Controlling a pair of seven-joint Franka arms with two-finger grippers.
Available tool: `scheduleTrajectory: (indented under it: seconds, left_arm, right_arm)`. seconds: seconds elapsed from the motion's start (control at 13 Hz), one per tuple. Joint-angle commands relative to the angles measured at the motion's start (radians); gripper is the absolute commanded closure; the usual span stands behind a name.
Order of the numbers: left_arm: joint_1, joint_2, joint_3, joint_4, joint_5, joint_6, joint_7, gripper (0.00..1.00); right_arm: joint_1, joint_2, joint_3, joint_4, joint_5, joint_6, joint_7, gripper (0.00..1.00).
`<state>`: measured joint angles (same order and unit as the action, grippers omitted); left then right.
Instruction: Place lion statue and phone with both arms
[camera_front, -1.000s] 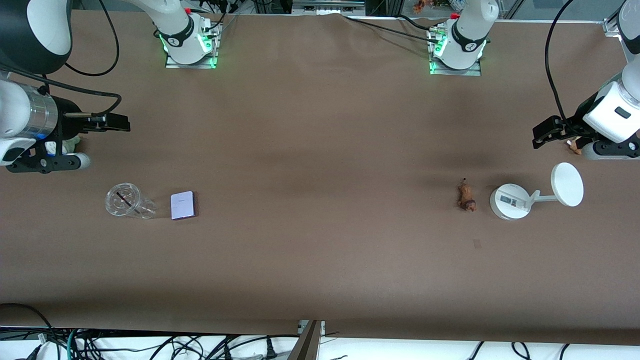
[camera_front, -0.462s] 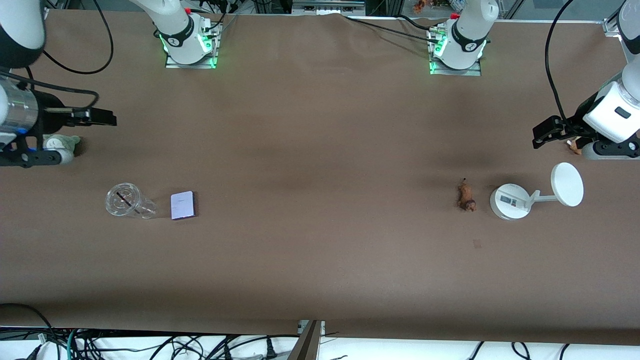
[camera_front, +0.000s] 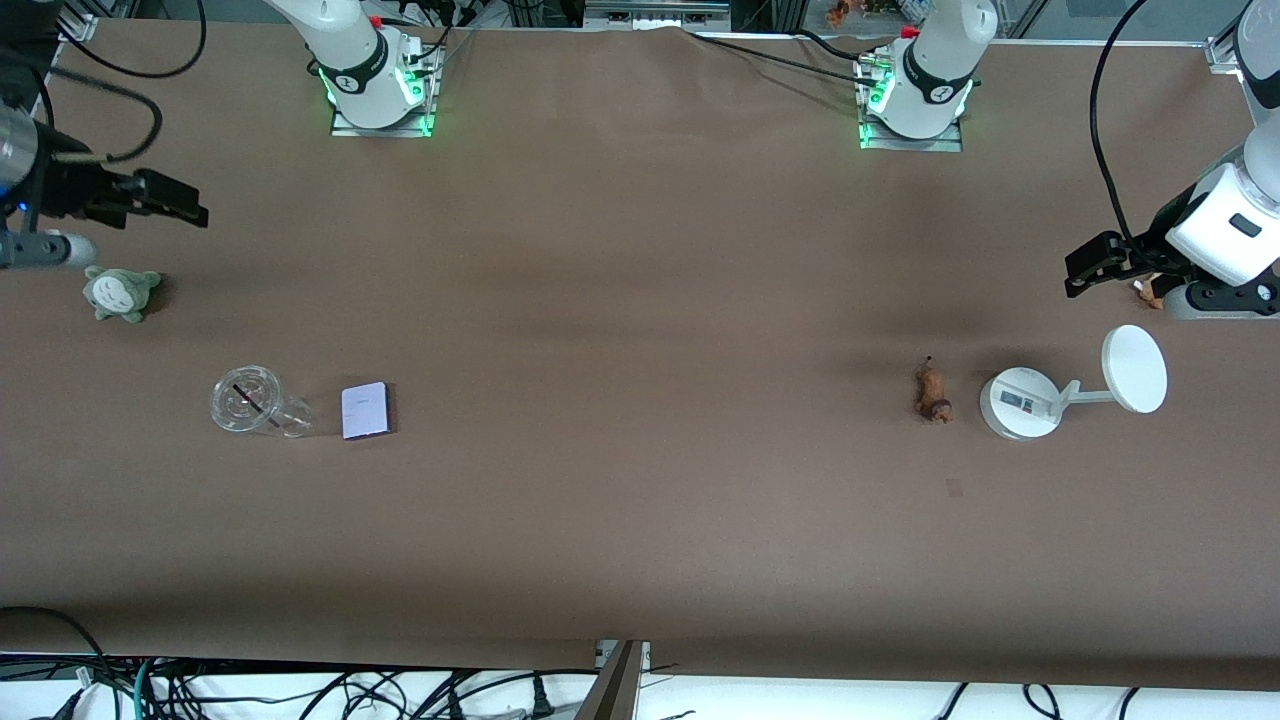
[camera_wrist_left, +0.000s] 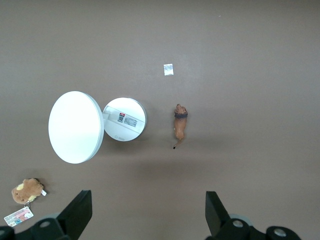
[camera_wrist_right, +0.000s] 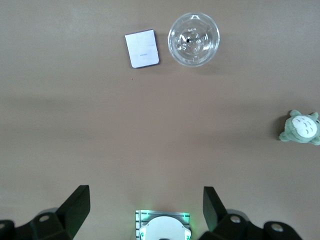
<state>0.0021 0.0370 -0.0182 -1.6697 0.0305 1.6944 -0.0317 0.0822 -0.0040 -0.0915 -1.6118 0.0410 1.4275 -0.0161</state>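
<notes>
Brown table (camera_front: 640, 300) holds phone (camera_front: 365, 410), lion statue (camera_front: 933, 393), well apart.

My left hand (camera_front: 1082, 268) hides most of the brown plush toy (camera_front: 1150, 292) above the white stand (camera_front: 1020, 402); my right hand (camera_front: 170, 200) shows side-on, its fingers overlapping.

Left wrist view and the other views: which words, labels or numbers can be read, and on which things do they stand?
None can be read.
Label on the white stand's base: print too small.
Tag of the brown plush toy: print too small.
Faint mark on the phone: illegible.
Small white scrap on the table: blank or illegible.
</notes>
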Motion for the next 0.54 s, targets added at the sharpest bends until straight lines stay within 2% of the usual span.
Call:
scheduleTrajectory:
  seconds: [0.0, 0.46]
  left_arm:
    - [0.004, -0.006, 0.0, -0.002, -0.024, -0.002, 0.009, 0.0]
    - [0.006, -0.006, 0.0, -0.002, -0.024, -0.002, 0.009, 0.0]
  right_arm:
    - [-0.029, -0.048, 0.029, -0.042, -0.021, 0.014, -0.015, 0.0]
    - [-0.024, -0.034, 0.03, -0.014, -0.035, 0.002, -0.008, 0.0]
